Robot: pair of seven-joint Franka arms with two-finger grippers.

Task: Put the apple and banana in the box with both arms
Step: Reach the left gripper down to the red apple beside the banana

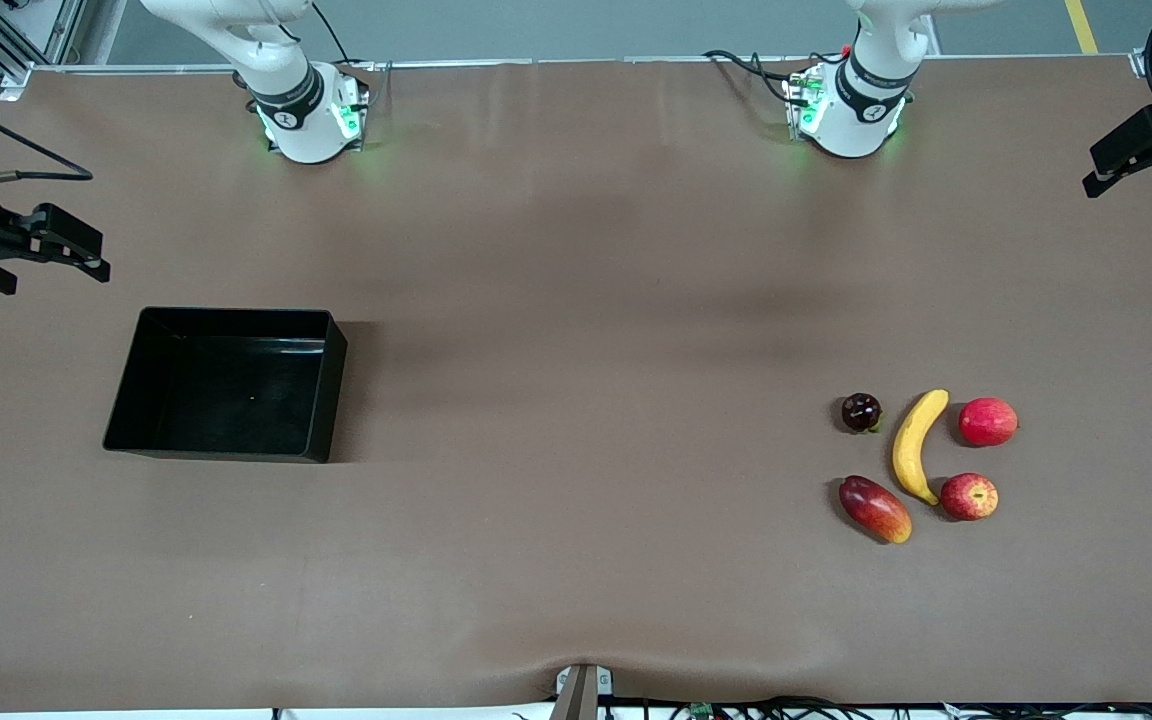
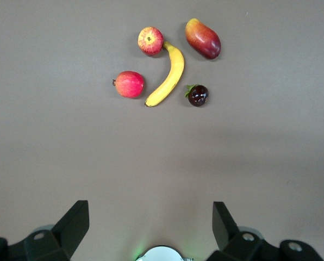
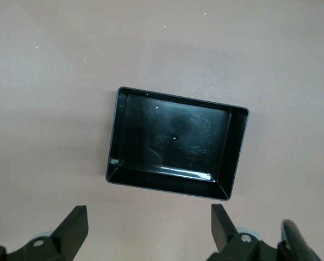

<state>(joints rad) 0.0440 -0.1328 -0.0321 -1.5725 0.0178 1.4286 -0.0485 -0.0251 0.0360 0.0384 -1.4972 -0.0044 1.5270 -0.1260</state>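
Note:
The apple (image 1: 969,496), red with yellow streaks, lies at the left arm's end of the table, beside the banana's (image 1: 915,445) nearer tip. Both also show in the left wrist view, the apple (image 2: 150,41) and the banana (image 2: 169,76). The black box (image 1: 226,312) stands empty at the right arm's end, and shows in the right wrist view (image 3: 178,98). My left gripper (image 2: 150,209) is open and empty, high over the table near its base. My right gripper (image 3: 147,212) is open and empty, high over bare table beside the box. Both grippers show in the front view.
A smooth pink-red fruit (image 1: 988,421), a red-and-yellow mango-like fruit (image 1: 874,509) and a small dark fruit (image 1: 861,412) lie around the banana. My black grippers hang at the table's two ends (image 1: 46,245) (image 1: 1136,150). The arm bases (image 1: 306,120) (image 1: 851,110) stand along the table's edge farthest from the front camera.

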